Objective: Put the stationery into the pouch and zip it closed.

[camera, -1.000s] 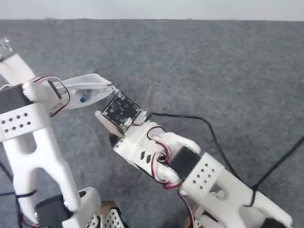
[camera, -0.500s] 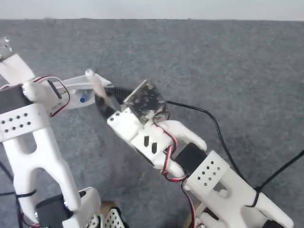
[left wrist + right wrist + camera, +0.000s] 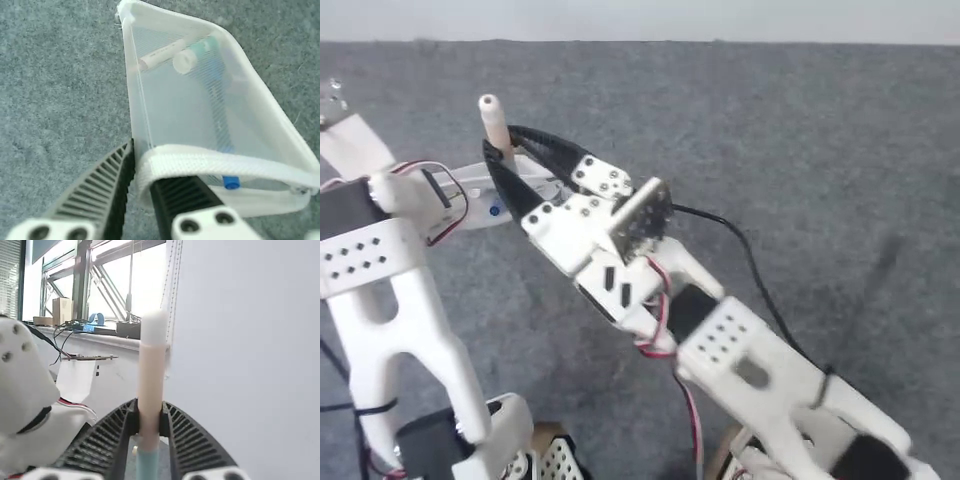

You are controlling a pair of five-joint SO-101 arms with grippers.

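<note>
Step in hand, by judgement: transfer of the beige pen [image 3: 151,375] into the pouch [image 3: 200,115]. Right hand [image 3: 148,417] closed tight on the lower barrel of the beige pen, both fingers against it, capped end standing upright well above the fingertips. Left hand [image 3: 142,167] closed almost flat on the white rim band of the pouch, mesh wall stretching away beyond the fingertips, mouth apparently open just beside that grip. Already lodged at the end of the pouch farthest from the left hand: a white tube [image 3: 160,52] and a green pen [image 3: 202,47]; a blue cap [image 3: 230,182] close under the rim. Pouch over the desk [image 3: 60,75]; resting on it or lifted off it, not possible to tell. To do the step well: hold the left-hand clamp firm to present a gaping mouth; tilt the right hand until the beige pen points lengthwise along the pouch, not across it; bring the leading end in beside the left fingertips, over the rim band and clear of the mesh edge; slide in deep before opening the fingers, leaving nothing proud of the zip line. Avoid pressing down on the rim, likely to collapse the mouth. Zip not yet drawn; slider position not discernible
</note>
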